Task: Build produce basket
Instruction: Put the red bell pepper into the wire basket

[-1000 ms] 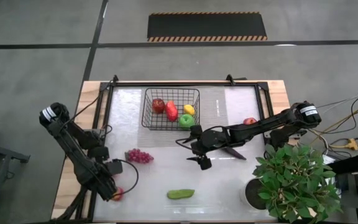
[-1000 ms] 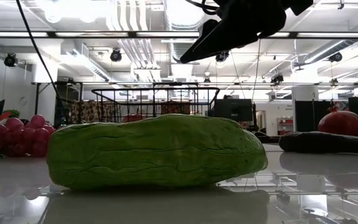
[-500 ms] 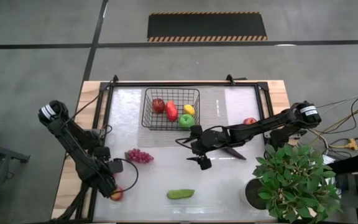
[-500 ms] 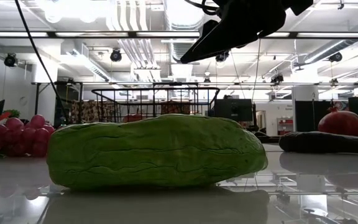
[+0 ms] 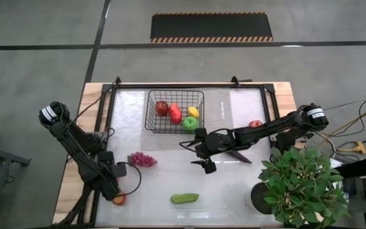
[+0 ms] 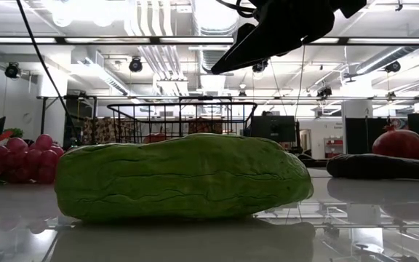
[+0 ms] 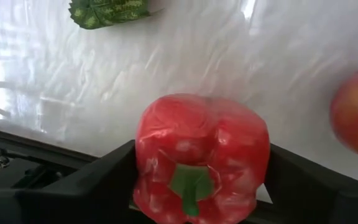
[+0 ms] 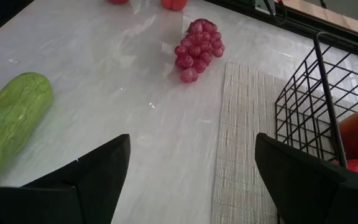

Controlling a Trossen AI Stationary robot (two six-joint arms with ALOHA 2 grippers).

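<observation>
From above I get even, bright light with soft shadows; the table (image 5: pixel 234 184) gives off a pale sheen; in the low view ceiling strip lights (image 6: pixel 86 40) glare against me, leaving the cucumber (image 6: pixel 184 178) lit but the right gripper (image 6: pixel 228 62) a black silhouette. My left wrist view is soft; the pepper (image 7: pixel 201 158) blurs.

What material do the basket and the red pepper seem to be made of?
The basket looks like black coated metal wire: thin, rigid grid sides. The red pepper, between the left gripper's open fingers, looks like glossy moulded plastic with shiny highlights, though foam is possible.
</observation>
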